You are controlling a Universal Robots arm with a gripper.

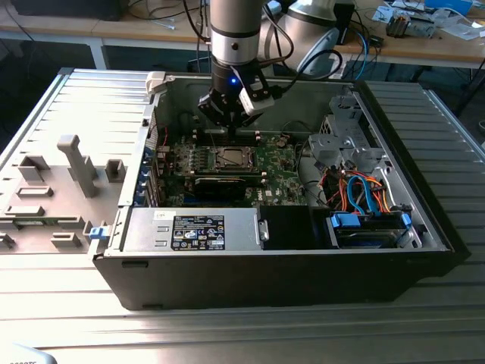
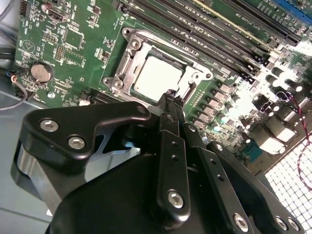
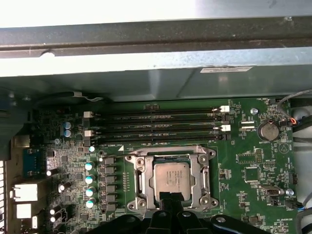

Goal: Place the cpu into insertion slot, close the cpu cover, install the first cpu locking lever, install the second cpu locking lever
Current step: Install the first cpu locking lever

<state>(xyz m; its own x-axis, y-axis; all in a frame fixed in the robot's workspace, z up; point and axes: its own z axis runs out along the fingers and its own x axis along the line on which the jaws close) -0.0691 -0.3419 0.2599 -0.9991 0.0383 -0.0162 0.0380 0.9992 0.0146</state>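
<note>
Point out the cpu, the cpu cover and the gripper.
cpu (image 3: 171,179): first wrist view, middle of its silver-grey top.
cpu cover (image 3: 143,179): first wrist view, side bar of the metal frame around the cpu.
gripper (image 2: 171,100): second wrist view, at the black fingertips just above the socket edge.

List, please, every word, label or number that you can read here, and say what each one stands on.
No text here can be read.
Black label on the power supply, exterior view: print too small.
White sticker on the case wall, first wrist view: blurred.
Markings on the cpu: too faint.
Lettering on the motherboard: too small.
</note>
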